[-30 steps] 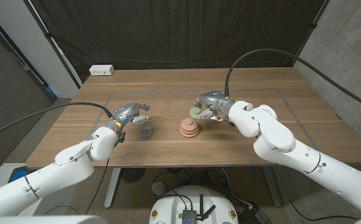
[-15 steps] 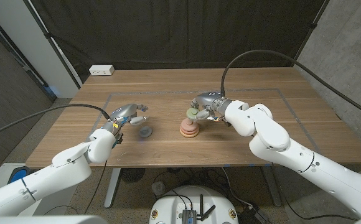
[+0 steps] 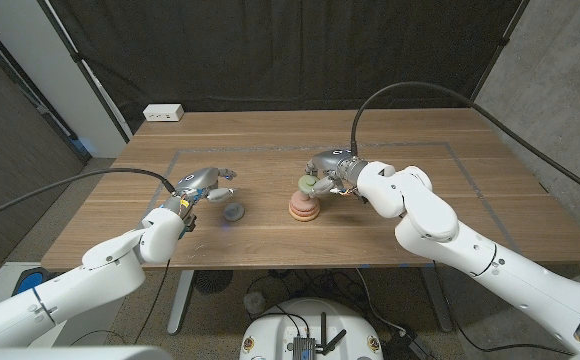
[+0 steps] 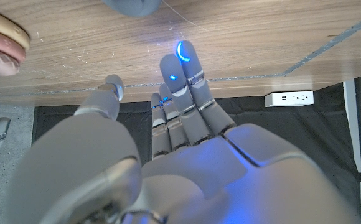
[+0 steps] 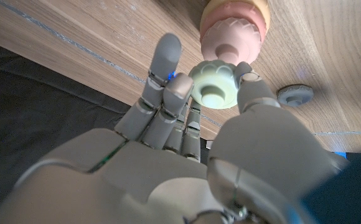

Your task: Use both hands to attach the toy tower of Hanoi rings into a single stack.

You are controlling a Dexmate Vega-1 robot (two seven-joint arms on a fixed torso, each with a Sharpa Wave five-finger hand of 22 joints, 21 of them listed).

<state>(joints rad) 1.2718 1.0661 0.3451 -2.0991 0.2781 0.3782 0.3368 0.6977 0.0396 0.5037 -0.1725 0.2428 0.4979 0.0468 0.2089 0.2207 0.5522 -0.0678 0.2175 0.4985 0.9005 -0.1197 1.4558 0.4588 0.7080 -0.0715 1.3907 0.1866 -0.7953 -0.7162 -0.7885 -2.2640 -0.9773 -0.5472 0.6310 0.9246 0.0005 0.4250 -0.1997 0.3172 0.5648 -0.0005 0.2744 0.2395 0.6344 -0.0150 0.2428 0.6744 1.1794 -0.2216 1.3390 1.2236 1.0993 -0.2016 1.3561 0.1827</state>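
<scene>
Between right hand point(image 5: 187, 155) fingers point(image 5: 165, 68): green ring point(image 5: 214, 87).

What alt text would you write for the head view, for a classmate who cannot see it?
The right robot hand holds a pale green ring just above a pink stack of rings on a wooden table. The left robot hand hovers open near a small grey ring lying on the table.
</scene>
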